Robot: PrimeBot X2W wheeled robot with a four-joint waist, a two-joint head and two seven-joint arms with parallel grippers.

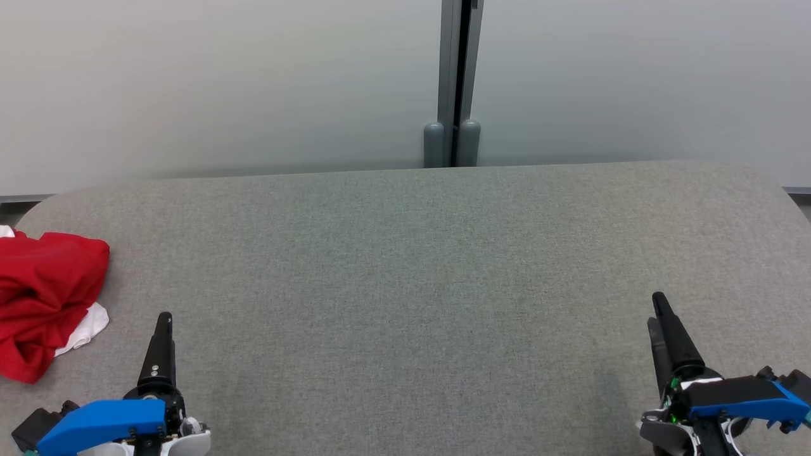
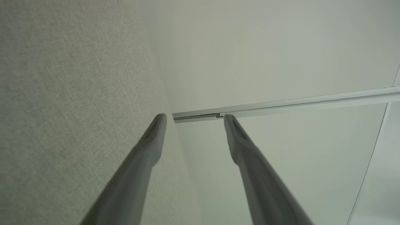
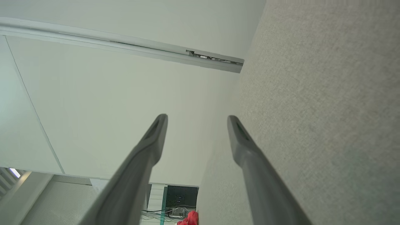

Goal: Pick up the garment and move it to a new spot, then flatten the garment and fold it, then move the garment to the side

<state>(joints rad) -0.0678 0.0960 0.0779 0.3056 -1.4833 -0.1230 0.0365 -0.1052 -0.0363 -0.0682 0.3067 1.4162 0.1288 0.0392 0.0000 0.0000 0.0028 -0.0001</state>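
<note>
Garment [image 1: 44, 297] sits red and crumpled at 9 o'clock on the counter [image 1: 405, 253]; left gripper [image 2: 194, 116] and right gripper [image 3: 197, 116] both wide and empty, guessing they're staged to fetch it

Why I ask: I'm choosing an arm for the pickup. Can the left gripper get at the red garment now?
Probably yes: the red garment lies crumpled at the table's left end, beside the open left gripper, with only bare surface between them.

Crumpled red cloth garment [image 1: 44, 297] on grey fabric table's [image 1: 405, 253] left edge, left gripper [image 1: 165, 320] over its near-left corner, right gripper [image 1: 655, 310] near-right
</note>
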